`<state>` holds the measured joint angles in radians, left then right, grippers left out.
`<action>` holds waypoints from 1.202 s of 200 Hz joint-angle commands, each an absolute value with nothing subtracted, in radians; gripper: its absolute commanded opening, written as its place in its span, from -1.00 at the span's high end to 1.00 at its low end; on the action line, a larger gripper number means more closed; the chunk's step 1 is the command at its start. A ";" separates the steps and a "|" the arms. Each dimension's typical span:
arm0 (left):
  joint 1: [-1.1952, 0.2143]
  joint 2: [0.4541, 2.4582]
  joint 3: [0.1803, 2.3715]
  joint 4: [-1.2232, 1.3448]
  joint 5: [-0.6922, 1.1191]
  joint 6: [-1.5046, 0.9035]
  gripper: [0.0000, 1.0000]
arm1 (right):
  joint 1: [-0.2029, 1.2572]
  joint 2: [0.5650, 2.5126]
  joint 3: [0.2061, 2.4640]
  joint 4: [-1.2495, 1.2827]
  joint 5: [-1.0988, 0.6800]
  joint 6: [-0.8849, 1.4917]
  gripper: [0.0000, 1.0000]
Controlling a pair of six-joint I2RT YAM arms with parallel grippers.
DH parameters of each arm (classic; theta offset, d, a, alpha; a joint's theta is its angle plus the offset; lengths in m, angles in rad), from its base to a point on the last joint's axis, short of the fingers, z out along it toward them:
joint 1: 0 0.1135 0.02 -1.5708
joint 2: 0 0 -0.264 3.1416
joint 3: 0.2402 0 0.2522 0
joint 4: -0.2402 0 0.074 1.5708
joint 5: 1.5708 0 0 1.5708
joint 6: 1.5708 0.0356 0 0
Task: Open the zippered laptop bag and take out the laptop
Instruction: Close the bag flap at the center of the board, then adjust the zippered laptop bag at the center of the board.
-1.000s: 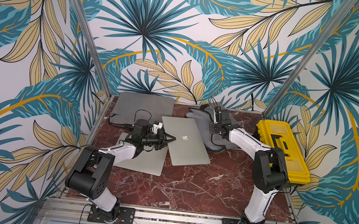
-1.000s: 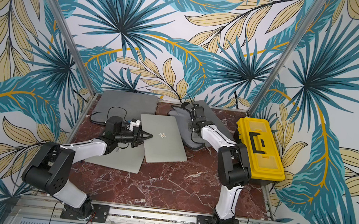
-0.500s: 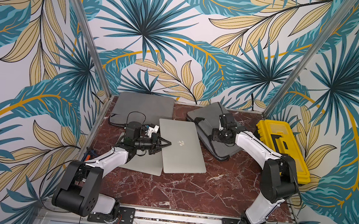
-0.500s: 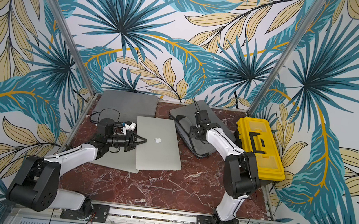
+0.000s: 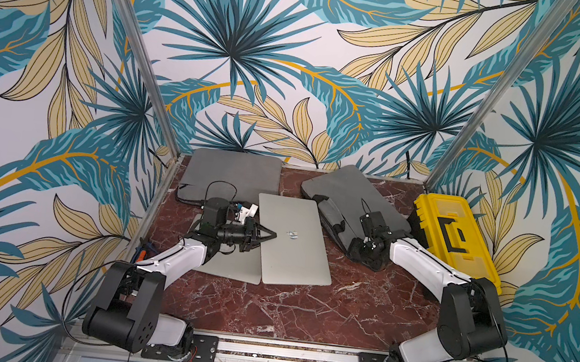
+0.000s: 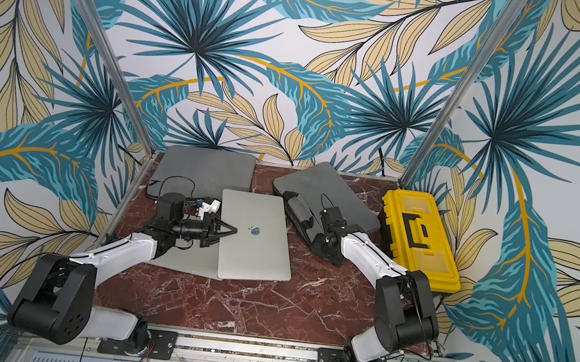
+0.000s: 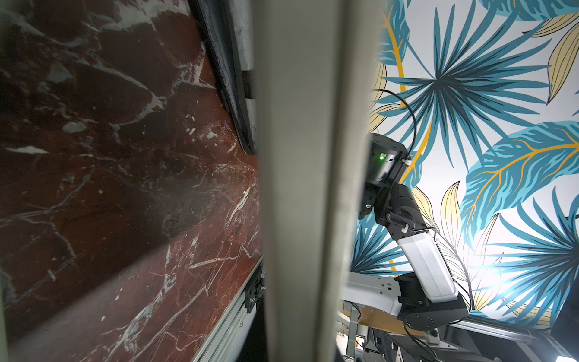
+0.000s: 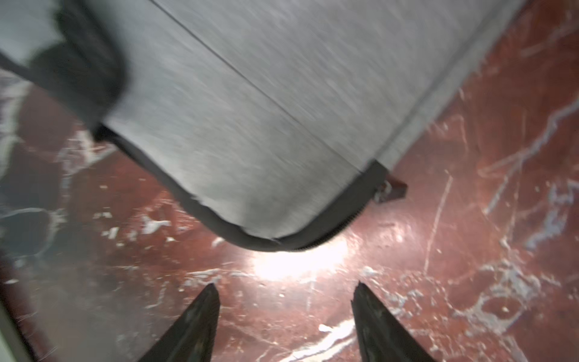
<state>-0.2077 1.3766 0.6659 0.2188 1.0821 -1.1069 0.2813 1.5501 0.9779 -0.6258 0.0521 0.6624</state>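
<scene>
Nearest me is the red marble table. On it the laptop lies shut and fully out of its bag, logo up, at mid-table. Its left part lies over a second silver slab, mostly covered; I cannot tell what that slab is.

The left gripper is turned on its side at the laptop's left edge. In both top views its fingers narrow to one point over the lid, so I read it as pinched on that edge. The left wrist view does not confirm this: a blurred grey band fills its middle and no fingers show.

The right gripper is dark and buried under its own wrist in the top views. Its wrist view shows two black fingertips well apart over bare marble, holding nothing. Just beyond them is a rounded corner of the laptop bag, motion-blurred, with a small brown tab at the zip's end.

Farther back the bag lies skewed, right of the laptop, its near corner hidden by the right arm. A yellow toolbox sits beside it at the right. At the back left lies another grey sleeve, its front edge partly hidden by the left arm's cable.
</scene>
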 commanded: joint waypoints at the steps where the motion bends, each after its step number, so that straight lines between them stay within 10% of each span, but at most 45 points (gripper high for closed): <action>1: -0.228 1.375 0.667 0.318 1.167 -1.078 1.00 | 0.272 1.549 0.959 -0.615 0.099 0.715 -0.40; 61: -0.259 1.421 0.675 0.318 1.164 -1.064 1.00 | 0.189 1.676 1.002 -0.575 0.155 0.655 -0.33; 99: -0.273 1.460 0.683 0.318 1.171 -1.056 1.00 | 0.147 1.747 1.085 -0.646 0.267 0.573 0.14; 240: -0.310 1.545 0.668 0.318 1.206 -1.008 1.00 | 0.078 1.966 1.431 -0.759 0.302 0.390 -0.06</action>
